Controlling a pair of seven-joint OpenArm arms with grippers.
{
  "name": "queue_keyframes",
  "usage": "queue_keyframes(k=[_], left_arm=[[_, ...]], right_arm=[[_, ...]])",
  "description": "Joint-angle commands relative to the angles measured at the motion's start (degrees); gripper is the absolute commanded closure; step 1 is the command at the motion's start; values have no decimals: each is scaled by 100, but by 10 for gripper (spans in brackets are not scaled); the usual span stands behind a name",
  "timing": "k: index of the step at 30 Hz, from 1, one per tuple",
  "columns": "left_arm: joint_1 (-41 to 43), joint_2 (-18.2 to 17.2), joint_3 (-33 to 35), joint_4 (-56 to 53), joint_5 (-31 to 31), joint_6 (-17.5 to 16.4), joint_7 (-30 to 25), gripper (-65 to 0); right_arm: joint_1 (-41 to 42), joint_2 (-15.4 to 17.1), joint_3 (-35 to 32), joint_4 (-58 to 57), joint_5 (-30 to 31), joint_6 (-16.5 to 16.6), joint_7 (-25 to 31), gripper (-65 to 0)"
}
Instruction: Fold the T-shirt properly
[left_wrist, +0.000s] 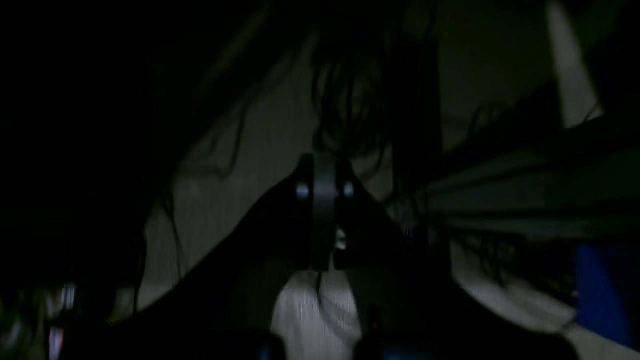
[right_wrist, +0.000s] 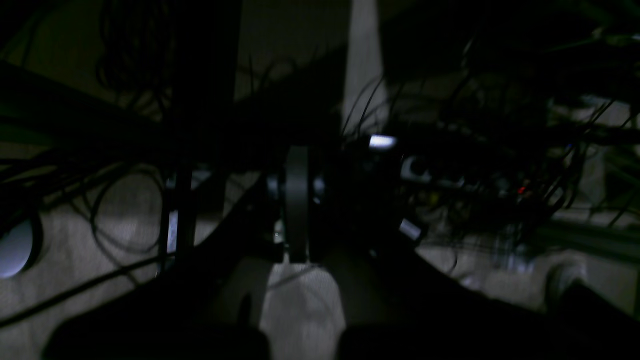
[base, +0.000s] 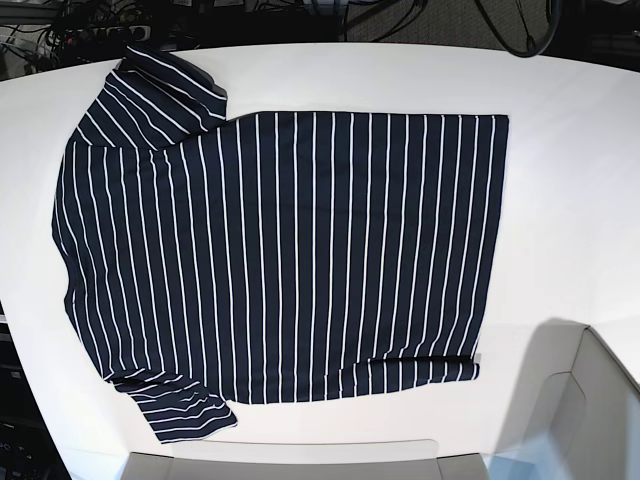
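Note:
The T-shirt (base: 280, 250), dark navy with thin white stripes, lies spread flat on the white table (base: 570, 180) in the base view. Its collar end is to the left and its hem to the right. One sleeve points to the far left corner (base: 165, 85), the other to the near left (base: 185, 410). Neither gripper shows in the base view. In the dark left wrist view my left gripper (left_wrist: 325, 210) has its jaws together and holds nothing. In the dark right wrist view my right gripper (right_wrist: 297, 215) looks the same. The shirt is in neither wrist view.
Pale grey arm parts sit at the table's near edge (base: 300, 460) and near right corner (base: 590, 400). Cables hang behind the far edge (base: 100, 30). Both wrist views show dim floor, cables (right_wrist: 125, 210) and frame bars (left_wrist: 525, 200).

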Motion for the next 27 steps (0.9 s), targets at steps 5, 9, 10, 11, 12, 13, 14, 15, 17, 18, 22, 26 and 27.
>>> queue_keyframes(k=[5,9,10,11,12,13,14,15,17,18,22,26,27], left_arm=[[455,4,-10,98,-17,28,-1361,-4],[763,4,-10,678,-17,28,-1361,-4],[877,4,-10,871,-17,28,-1361,-4],[1000,4,-10,1074,-17,28,-1361,-4],[1141,4,-10,1302,-17,28,-1361,-4],[1290,4,-10,1531,-17,28,-1361,-4],[1466,4,-10,1865,-17,28,-1361,-4],[1642,-5,-19,2190,-17,28,-1361,-4],[1949,-5,-19,2762,-17,28,-1361,-4],[2125,-49,-27,3069,-17,36,-1361,-4],[2758,-120,-27,4432,-17,63,-1353,-4],[3171,-120,-238,5496,-17,63,-1353,-6],[3233,-93,-317,5680,-17,54,-1344,-10]], right_arm=[[-335,20,21,221,74,-21,215,-3],[-783,20,21,1109,504,-21,206,-3],[-942,20,21,1443,575,-21,206,-3],[-1135,20,21,1812,636,-21,206,-3],[-1328,20,21,2208,680,-21,197,-3],[-1531,20,21,2612,724,-21,188,-3],[-1768,20,21,3105,742,-21,188,-3],[-1997,20,21,3562,750,-21,179,-3],[-2375,99,21,4326,786,-21,179,-3],[-2550,135,21,4705,786,-21,171,-3],[-3210,187,21,6217,1041,-21,162,-13],[-3667,284,21,7412,1463,-21,144,-82],[-3755,328,21,7667,1559,-21,100,-96]])
